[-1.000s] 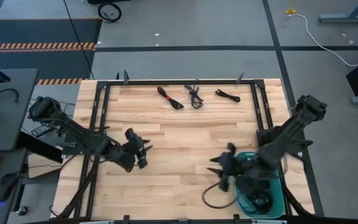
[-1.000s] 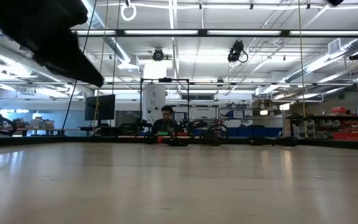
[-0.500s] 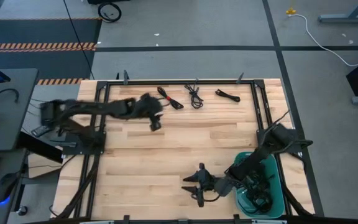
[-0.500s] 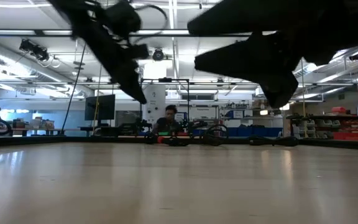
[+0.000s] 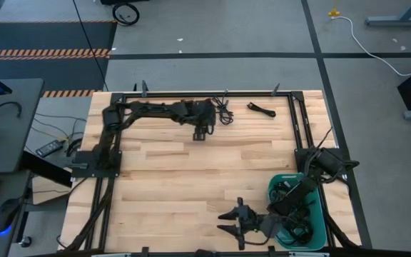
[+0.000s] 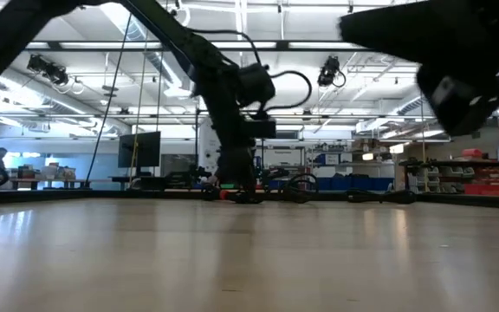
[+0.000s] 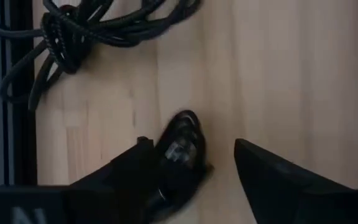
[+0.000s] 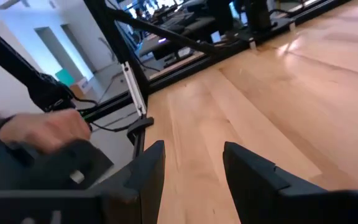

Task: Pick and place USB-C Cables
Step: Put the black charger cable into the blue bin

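My left gripper (image 5: 200, 132) is open at the table's far edge, pointing down over a short bundled black USB-C cable (image 7: 182, 140). The cable lies on the wood between the two fingers, close to one of them; I cannot tell whether they touch. A second coiled cable (image 5: 224, 112) lies just beyond it and also shows in the left wrist view (image 7: 92, 25). A third cable (image 5: 261, 109) lies farther right. My right gripper (image 5: 232, 223) is open and empty near the near edge, left of the green bin (image 5: 318, 228), which holds several black cables (image 5: 295, 223).
A black metal frame (image 5: 295, 121) runs around the wooden table top. In the right wrist view a person's hand (image 8: 42, 129) shows beyond the table's left side. Bare wood (image 5: 191, 178) lies between the two arms.
My left gripper has swung from the table's left middle to the far edge and come down over the leftmost cable. My right gripper has gone toward the near edge and a little left of the bin. A black cord loop seen beside the bin a second ago still shows there, but has changed shape.
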### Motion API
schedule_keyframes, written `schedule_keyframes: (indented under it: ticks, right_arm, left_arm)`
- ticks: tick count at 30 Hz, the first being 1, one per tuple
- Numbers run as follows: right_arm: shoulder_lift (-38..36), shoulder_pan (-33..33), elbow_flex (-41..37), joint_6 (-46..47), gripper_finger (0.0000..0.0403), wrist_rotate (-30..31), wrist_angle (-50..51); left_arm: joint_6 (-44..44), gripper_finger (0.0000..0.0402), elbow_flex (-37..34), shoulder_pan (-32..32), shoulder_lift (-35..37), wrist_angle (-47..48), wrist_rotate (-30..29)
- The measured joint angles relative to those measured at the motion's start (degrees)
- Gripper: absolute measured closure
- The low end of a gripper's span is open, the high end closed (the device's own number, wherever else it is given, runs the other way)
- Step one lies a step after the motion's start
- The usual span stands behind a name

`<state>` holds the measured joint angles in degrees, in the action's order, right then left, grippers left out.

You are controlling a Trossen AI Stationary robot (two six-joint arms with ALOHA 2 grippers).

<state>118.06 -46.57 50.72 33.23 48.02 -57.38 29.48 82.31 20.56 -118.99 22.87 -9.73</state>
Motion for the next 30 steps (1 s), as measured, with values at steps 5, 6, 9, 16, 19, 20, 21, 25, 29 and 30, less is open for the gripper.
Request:
schedule_keyframes:
  ticks: [5,6,9,16,19,20,21,25,29,30]
  right_arm:
    - [0.00,-2.88,0.00,0.10,0.0235,5.31,-0.05]
    - [0.00,-3.41,0.00,0.15,0.0235,6.32,-0.05]
    - [0.00,-4.55,0.00,0.00,0.0235,9.03,-0.01]
    - [0.00,-6.05,0.00,-0.22,0.0235,12.07,0.00]
    - [0.00,-6.42,0.00,-0.33,0.0235,12.57,0.04]
    - [0.00,-6.48,0.00,-0.35,0.0235,12.58,0.08]
    - [0.00,-6.51,0.00,-0.33,0.0235,12.57,0.45]
    - [0.00,-6.51,0.00,-0.21,0.0235,12.55,2.76]
    - [0.00,-6.55,-0.02,0.11,0.0235,12.40,5.19]
    - [0.00,-6.55,-0.02,0.01,0.0235,12.39,5.52]
  left_arm:
    - [-0.54,0.0225,3.88,0.55,-4.36,3.99,-0.73]
    - [-0.52,0.0239,4.20,0.49,-4.28,4.74,-2.05]
    - [-0.60,0.0288,4.33,0.95,-4.23,6.40,-2.48]
    - [-3.81,0.0387,4.36,1.14,-3.86,14.46,-4.24]
    - [-6.82,0.0390,4.19,-0.99,-2.22,18.46,-3.99]
    - [-7.92,0.0390,4.19,-2.15,-1.31,19.40,-3.80]
    - [-9.00,0.0390,4.19,-3.64,-0.16,20.08,-3.84]
    - [-15.18,0.0390,2.89,-11.66,5.88,20.85,-3.30]
    - [-23.91,0.0390,-1.72,-21.23,14.42,18.41,-2.77]
    - [-26.17,0.0390,-3.65,-23.73,17.07,15.89,-2.16]
